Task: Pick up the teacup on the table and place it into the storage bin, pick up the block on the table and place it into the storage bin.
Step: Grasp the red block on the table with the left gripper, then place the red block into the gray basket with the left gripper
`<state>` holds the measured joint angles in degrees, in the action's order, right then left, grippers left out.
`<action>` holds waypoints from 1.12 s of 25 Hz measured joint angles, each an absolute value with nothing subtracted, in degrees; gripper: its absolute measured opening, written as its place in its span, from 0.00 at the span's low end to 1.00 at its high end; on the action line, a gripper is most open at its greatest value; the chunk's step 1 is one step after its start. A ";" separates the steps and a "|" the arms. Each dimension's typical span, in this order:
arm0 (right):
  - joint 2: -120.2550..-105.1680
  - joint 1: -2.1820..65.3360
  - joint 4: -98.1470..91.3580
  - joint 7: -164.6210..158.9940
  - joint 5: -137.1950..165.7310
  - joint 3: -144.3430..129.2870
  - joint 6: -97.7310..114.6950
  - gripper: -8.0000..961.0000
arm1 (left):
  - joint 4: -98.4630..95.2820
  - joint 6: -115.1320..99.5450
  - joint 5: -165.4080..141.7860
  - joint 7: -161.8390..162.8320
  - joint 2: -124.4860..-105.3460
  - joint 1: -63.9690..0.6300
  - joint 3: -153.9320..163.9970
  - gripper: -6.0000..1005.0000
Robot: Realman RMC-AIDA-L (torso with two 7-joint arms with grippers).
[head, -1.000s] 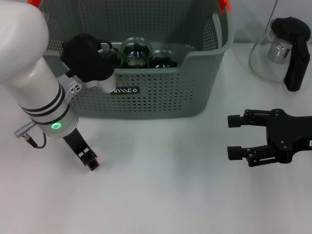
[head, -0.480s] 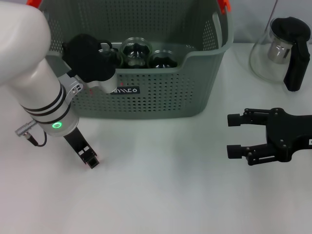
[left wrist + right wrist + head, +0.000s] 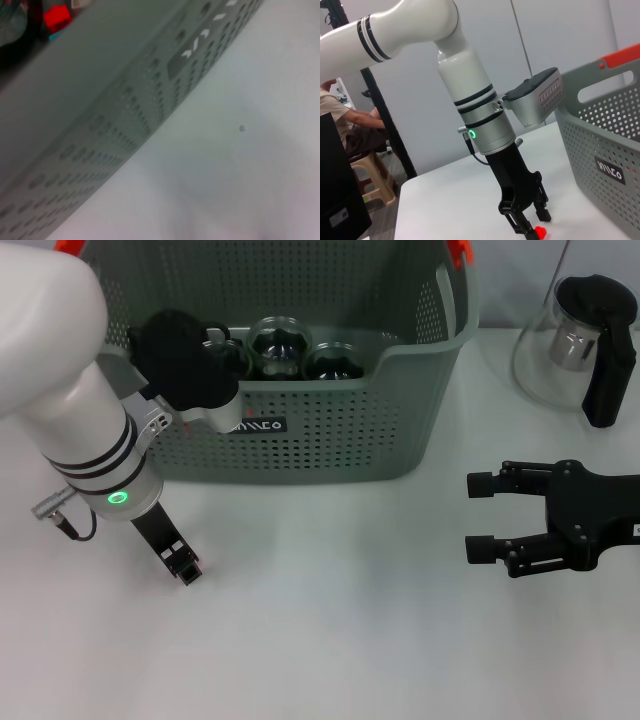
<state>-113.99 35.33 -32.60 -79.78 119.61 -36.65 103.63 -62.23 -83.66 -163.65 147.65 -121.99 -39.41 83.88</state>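
Noted hardly any change over the last second: merely a slight creep of the left gripper (image 3: pixel 183 568) toward the bin along the smooth white matte tabletop (image 3: pixel 330 640), and a barely perceptible drift of the right gripper (image 3: pixel 480 518). Read that as settling onto the pick rather than lifting, with the block step not yet done. Found the left gripper's (image 3: pixel 532 225) black fingers parted in the right wrist view, tips down at the table, with the small red hard-edged block (image 3: pixel 538 231) just at the nearer tip; could not tell whether touching, and judged it not yet clamped. Placed that spot before the left front corner of the large grey-green perforated plastic storage bin (image 3: pixel 330 440), near its wall but apart from it. Saw the right gripper spread wide and empty, well above the table to the right of the bin, idle. Counted three clear round glass teacups (image 3: pixel 281 346) inside the bin, side by side behind the front wall, and so took the teacup step as finished. Made out a rigid bin wall with rows of small holes, rounded corners, glossy orange handle clips (image 3: pixel 458 250) and a small black label (image 3: pixel 255 426). Left aside a clear glass pot with a black handle (image 3: pixel 590 350), standing well to the right of the bin.
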 joint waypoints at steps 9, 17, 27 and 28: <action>-114.07 35.32 -32.61 -79.59 119.62 -36.65 103.62 0.98 | -61.96 -83.73 -163.65 147.65 -121.99 -39.35 84.05 0.47; -114.18 34.98 -32.61 -79.56 119.62 -36.64 103.82 0.98 | -61.88 -83.79 -163.65 147.65 -122.07 -39.31 84.55 0.43; -114.17 34.80 -32.61 -79.54 119.63 -36.56 104.06 0.98 | -62.45 -84.48 -163.65 148.21 -122.01 -39.48 84.07 0.22; -114.17 34.80 -32.61 -79.54 119.64 -36.57 104.06 0.98 | -62.93 -84.89 -163.65 148.23 -122.01 -39.40 84.05 0.19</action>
